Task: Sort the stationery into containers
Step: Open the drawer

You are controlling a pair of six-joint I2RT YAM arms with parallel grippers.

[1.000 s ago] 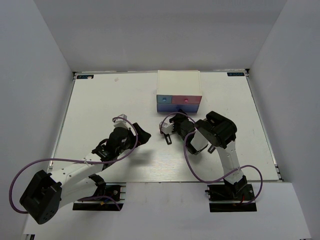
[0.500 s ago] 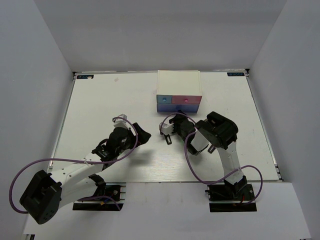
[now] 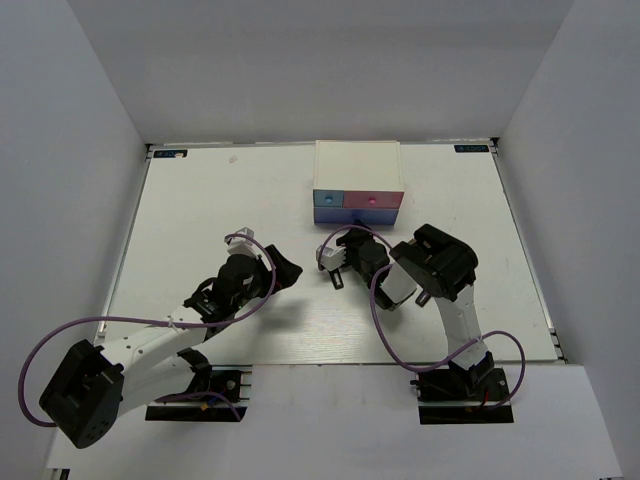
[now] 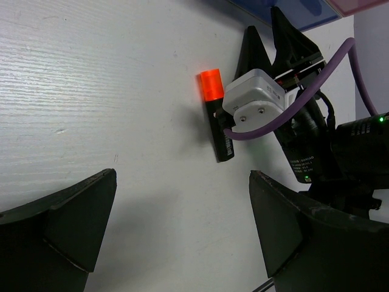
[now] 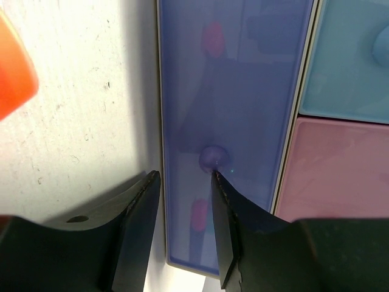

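Observation:
The white drawer box stands at the back centre, with blue and pink fronts above a wider blue-purple front. My right gripper is open by a narrow gap right at that front, one fingertip touching its round knob. It holds nothing. Pink shapes show faintly through the front. An orange-capped highlighter lies on the table beside the right gripper; its cap also shows in the right wrist view. My left gripper is wide open and empty, well short of the highlighter.
The white table is walled by grey panels on three sides. The right wrist's white camera block and purple cable overlap the highlighter's far side. No erasers show on the table, but another dark highlighter lies by the right arm.
My right gripper has edged slightly toward the drawer box. The left arm has not visibly moved.

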